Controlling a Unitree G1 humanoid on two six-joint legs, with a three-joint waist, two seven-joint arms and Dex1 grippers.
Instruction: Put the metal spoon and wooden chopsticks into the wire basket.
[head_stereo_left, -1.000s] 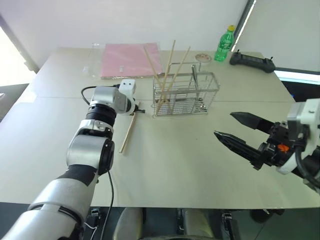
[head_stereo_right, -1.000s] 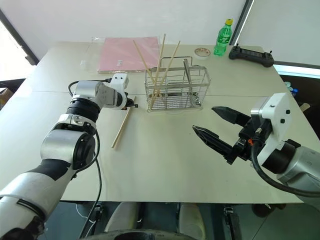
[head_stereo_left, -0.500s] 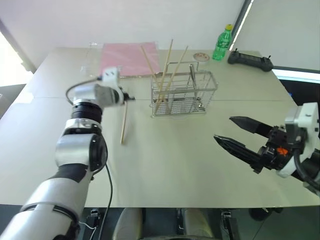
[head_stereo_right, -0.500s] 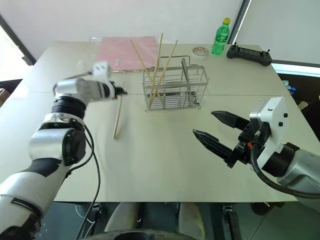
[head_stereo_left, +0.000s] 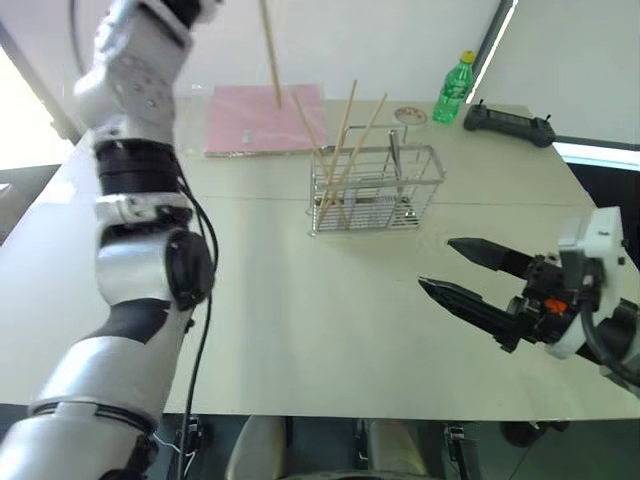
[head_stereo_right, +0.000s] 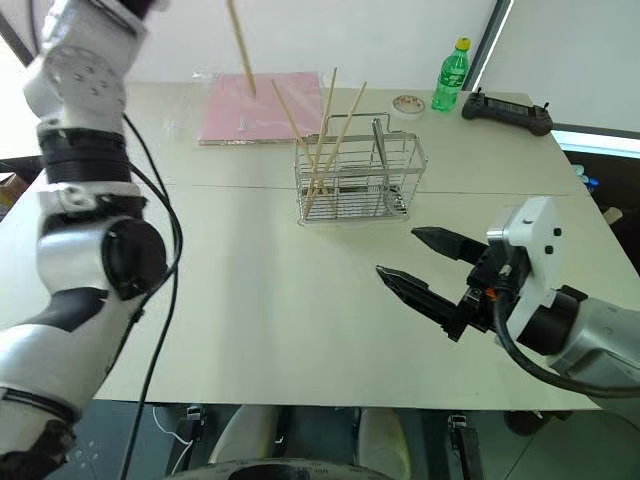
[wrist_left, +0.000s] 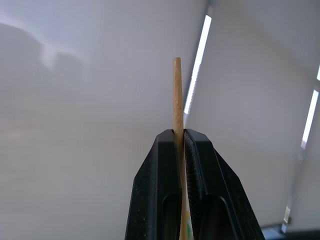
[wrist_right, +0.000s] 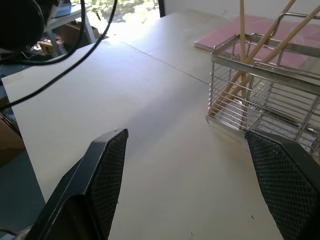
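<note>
- Wooden chopstick (wrist_left: 177, 115) sits clamped between my left jaws (wrist_left: 180, 137), which are closed tight on it; its tip pokes out past the fingertips in the left wrist view
- From the head views I see that stick (head_stereo_left: 270, 50) hanging nearly upright, high above the far-left side of the desk (head_stereo_left: 300, 320), its lower end over the pink sheet (head_stereo_left: 262, 118)
- Wire basket (head_stereo_left: 378, 190) stands on the desk toward the far middle, lower than the held stick and off to its right
- Three wooden chopsticks (head_stereo_left: 345, 150) already lean in the basket's left compartment, tops fanning out above the rim
- Metal spoon (head_stereo_left: 393, 160) looks to be standing in the basket as well, handle up near the wire handle loop, though it is thin and I can't be sure of its bowl
- Right jaws (head_stereo_left: 460, 270) are spread wide and hold nothing, hovering low over the near-right of the desk with the basket ahead of them
- Relation that matters to me: the stick's long axis is close to vertical and the basket opening lies down and to the right of its lower tip, so I judge the left arm needs to carry it across above the leaning sticks, then lower it straight in
- Risk I'd watch: the tip catching those leaning sticks or the wire handle on the way down
</note>
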